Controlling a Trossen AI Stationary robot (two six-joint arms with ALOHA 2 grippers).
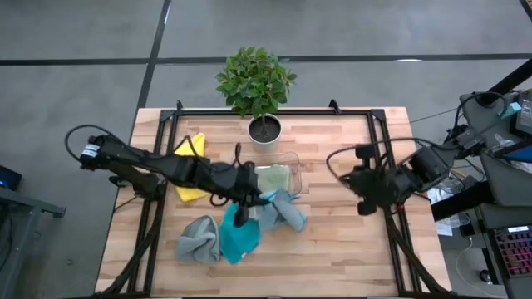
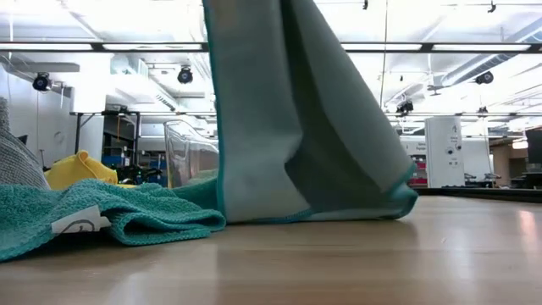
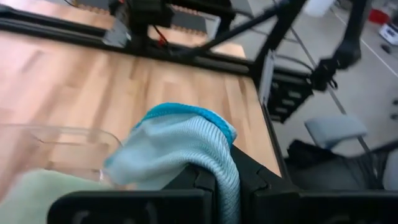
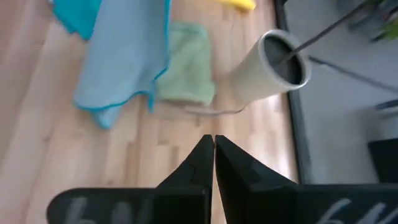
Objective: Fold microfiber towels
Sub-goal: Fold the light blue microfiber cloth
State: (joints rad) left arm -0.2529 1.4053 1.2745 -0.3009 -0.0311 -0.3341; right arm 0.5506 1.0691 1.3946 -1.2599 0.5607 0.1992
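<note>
Five microfiber towels on wooden surface (image 1: pixel 349 241). Light blue towel (image 1: pixel 281 209) near centre, lifted and hanging, upper edge pinched in closed jaws of left gripper (image 1: pixel 264 199); lower hem touching surface in low view. Teal towel (image 1: pixel 238 237) crumpled just beside it, toward front edge, white label showing in low view. Grey towel (image 1: pixel 196 239) bunched toward front-left corner, touching teal one. Yellow towel (image 1: pixel 189 170) spread near left edge, partly under left arm. Sage green towel (image 1: pixel 273 177) lying folded inside clear plastic tray (image 1: pixel 294 163), just behind light blue one. Potted plant (image 1: pixel 256 80) in white pot (image 1: pixel 264 130) at middle of back edge, just behind tray. Right gripper (image 1: pixel 364 205) raised over right edge, well apart from all towels, jaws closed on nothing. Black metal frame (image 1: pixel 274 110) running along back, left and right edges.
</note>
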